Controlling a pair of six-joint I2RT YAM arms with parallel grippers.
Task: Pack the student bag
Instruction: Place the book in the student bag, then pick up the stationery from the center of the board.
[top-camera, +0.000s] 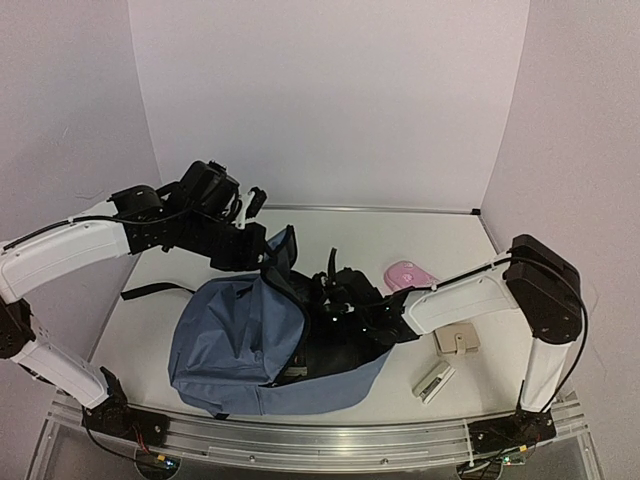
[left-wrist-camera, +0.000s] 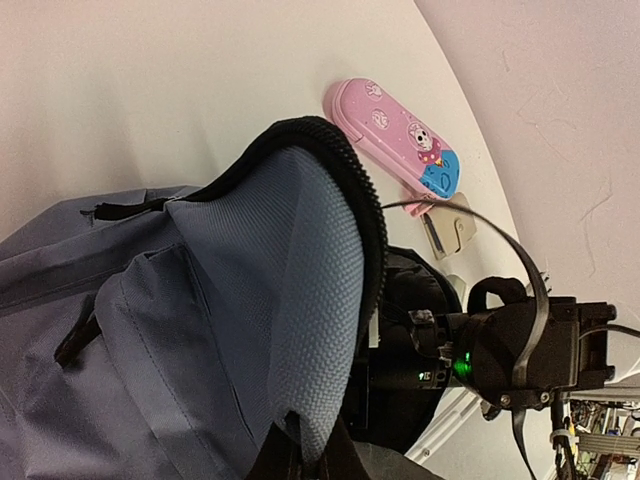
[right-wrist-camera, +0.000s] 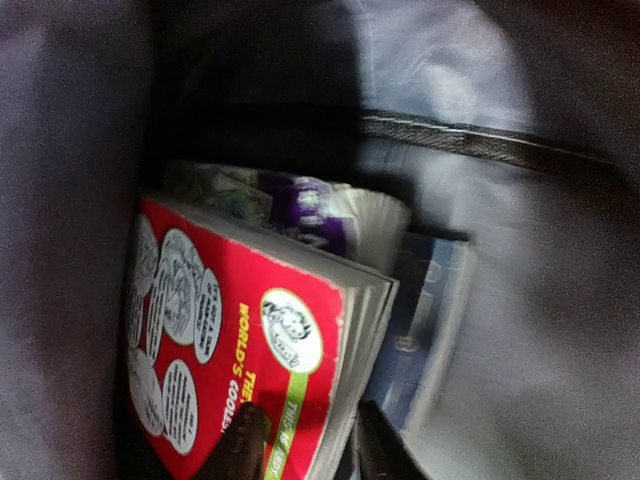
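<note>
The dusty-blue student bag (top-camera: 240, 340) lies on the table with its mouth open toward the right. My left gripper (top-camera: 268, 252) is shut on the bag's upper flap and holds it up; the wrist view shows the blue fabric (left-wrist-camera: 290, 300) pinched between the fingers (left-wrist-camera: 305, 462). My right gripper (top-camera: 345, 312) is inside the bag's opening. In its wrist view the fingers (right-wrist-camera: 245, 445) straddle the edge of a red-covered book (right-wrist-camera: 230, 340), closing on it. A purple-and-white book (right-wrist-camera: 330, 215) and a blue item (right-wrist-camera: 425, 310) sit behind it against the grey lining.
A pink pencil case (top-camera: 410, 275) lies right of the bag, also in the left wrist view (left-wrist-camera: 395, 135). A beige flat item (top-camera: 457, 341) and a white stapler-like object (top-camera: 433, 382) lie at front right. A black strap (top-camera: 155, 291) trails left.
</note>
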